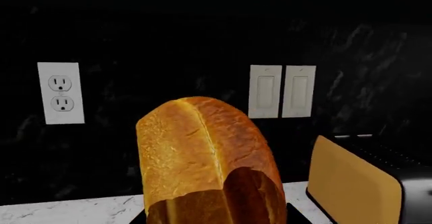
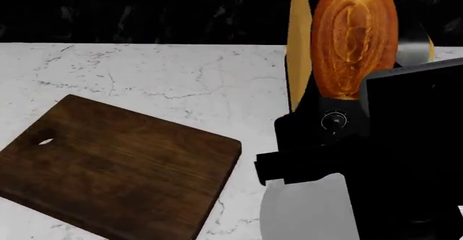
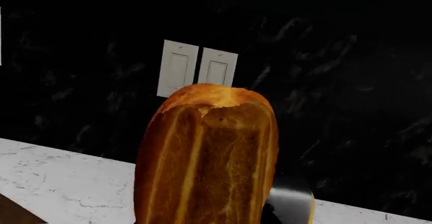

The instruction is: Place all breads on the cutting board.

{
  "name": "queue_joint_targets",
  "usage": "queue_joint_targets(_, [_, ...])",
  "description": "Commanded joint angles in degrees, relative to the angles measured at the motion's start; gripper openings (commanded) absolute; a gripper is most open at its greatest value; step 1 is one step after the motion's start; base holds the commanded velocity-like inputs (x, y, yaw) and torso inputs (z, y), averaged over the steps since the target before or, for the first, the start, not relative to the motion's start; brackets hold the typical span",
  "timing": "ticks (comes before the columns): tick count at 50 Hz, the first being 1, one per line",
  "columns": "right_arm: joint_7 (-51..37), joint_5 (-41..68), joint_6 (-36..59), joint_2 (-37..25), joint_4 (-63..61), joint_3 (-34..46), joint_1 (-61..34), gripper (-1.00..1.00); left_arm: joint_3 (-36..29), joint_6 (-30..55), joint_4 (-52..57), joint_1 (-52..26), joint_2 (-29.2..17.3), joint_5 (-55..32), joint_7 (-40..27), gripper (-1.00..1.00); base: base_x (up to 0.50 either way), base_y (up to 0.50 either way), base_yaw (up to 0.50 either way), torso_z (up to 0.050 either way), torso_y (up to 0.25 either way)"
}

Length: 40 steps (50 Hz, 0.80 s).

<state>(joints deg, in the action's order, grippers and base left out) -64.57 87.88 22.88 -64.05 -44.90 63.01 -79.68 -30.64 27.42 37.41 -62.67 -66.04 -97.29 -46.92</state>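
Note:
In the left wrist view a golden-brown bread (image 1: 202, 158) stands up from between the jaws of my left gripper (image 1: 216, 221), which is shut on it. Dark fingers (image 1: 137, 219) show at its base. In the right wrist view another bread (image 3: 206, 158) fills the jaws of my right gripper (image 3: 206, 221), also shut on it. The head view shows only one bread (image 2: 354, 39), held above a black gripper body (image 2: 333, 123) at the right. I cannot tell which arm that is. The dark brown cutting board (image 2: 116, 169) lies bare at the lower left.
A toaster with a yellow side (image 2: 298, 45) (image 1: 354, 183) stands at the back right by the black wall. A round grey plate (image 2: 304, 213) lies under the arm. A wall outlet (image 1: 60, 92) and switches (image 1: 282, 91) (image 3: 197, 70) are above the white marble counter (image 2: 145, 72).

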Motion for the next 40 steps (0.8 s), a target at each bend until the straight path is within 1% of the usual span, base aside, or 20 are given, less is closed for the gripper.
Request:
queue_joint_targets(1, [1.2, -1.3, 1.2, 0.9, 0.6, -0.7, -0.4, -1.00, 0.9, -1.0, -0.4, -1.1, 0.3, -0.7, -0.7, -1.00, 0.00, 0.50, 0.00, 0.000, 0.000])
queue_joint_targets(12, [2.2, -2.3, 0.7, 1.1, 0.7, -0.4, 0.7, -1.00, 0.6, -0.8, -0.4, -1.0, 1.0, -0.5, -1.0, -1.00, 0.00, 0.48, 0.00, 0.000, 0.001])
queue_joint_targets(21, [3.3, -1.4, 0.0, 1.4, 1.1, -0.9, 0.6, -1.00, 0.7, -0.2, -0.6, -2.0, 1.5, -1.1, -1.2, -1.00, 0.02, 0.00, 0.00, 0.001, 0.001])
queue_joint_targets(34, [4.2, -2.4, 0.1, 1.2, 0.9, -0.8, 1.1, -1.00, 0.5, 0.4, -0.6, -2.6, 2.2, -1.0, -1.5, -1.00, 0.35, 0.00, 0.00, 0.000, 0.002])
queue_joint_targets(40, [3.0, -0.6, 2.0, 1.2, 0.2, -0.9, -0.5, -1.00, -0.2, 2.5, -1.2, -4.9, 3.2, -1.6, -1.8, -1.00, 0.34, 0.00, 0.00, 0.000, 0.002])
